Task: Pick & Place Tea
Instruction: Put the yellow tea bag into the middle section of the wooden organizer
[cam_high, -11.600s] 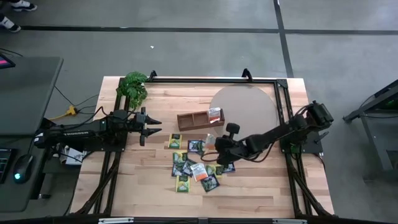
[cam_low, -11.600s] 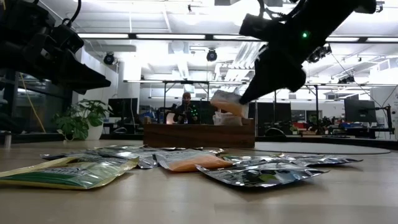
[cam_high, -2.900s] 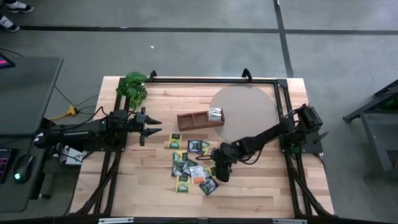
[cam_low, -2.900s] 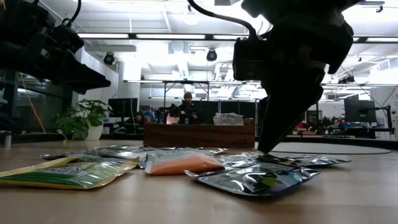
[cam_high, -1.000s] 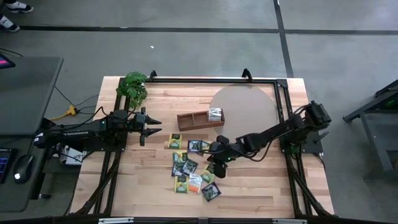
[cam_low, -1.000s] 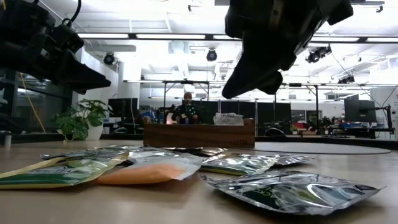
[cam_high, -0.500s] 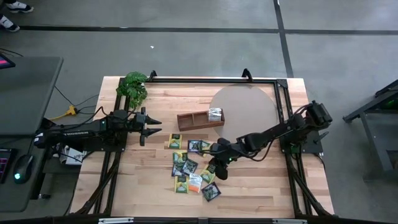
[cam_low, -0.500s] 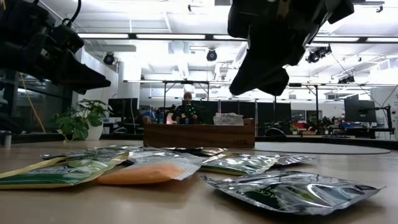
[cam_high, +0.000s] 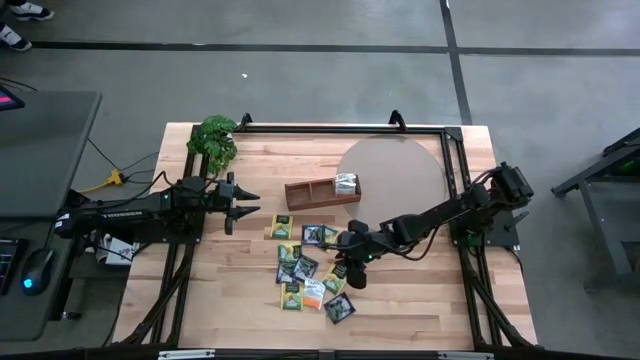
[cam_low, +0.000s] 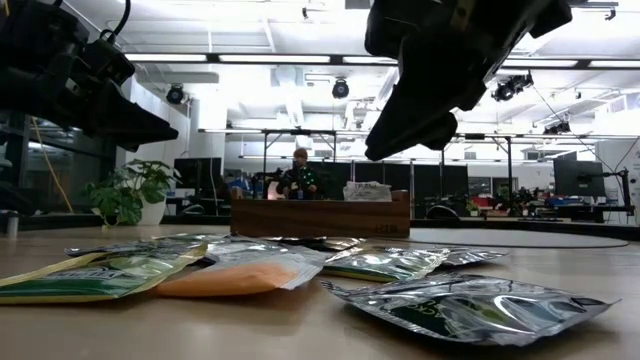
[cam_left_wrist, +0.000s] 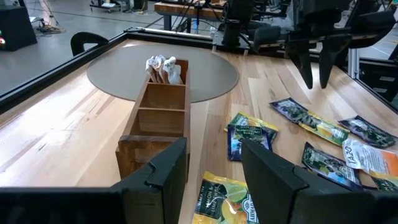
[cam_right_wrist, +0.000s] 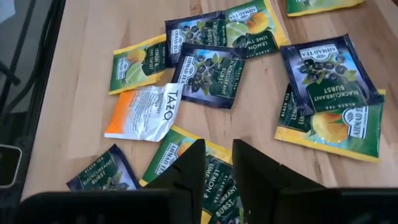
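Observation:
Several tea sachets (cam_high: 312, 266) lie flat and scattered on the wooden table, among them an orange-white one (cam_right_wrist: 144, 112) and dark green ones (cam_right_wrist: 326, 65). More tea (cam_high: 346, 183) stands in the end compartment of the brown tray (cam_high: 310, 192). My right gripper (cam_right_wrist: 219, 149) hovers clear above the pile, slanting down, open a little, with nothing between its fingers; a yellow-green sachet (cam_right_wrist: 180, 152) lies under it. At the table's left, my left gripper (cam_left_wrist: 214, 165) stays open and empty, pointing toward the tray (cam_left_wrist: 155, 112).
A round grey mat (cam_high: 395, 175) lies under the tray's right end. A leafy plant (cam_high: 214, 140) stands at the far left corner. A black frame (cam_high: 340, 127) runs along the table's far and side edges. A person (cam_low: 300, 172) sits in the room beyond.

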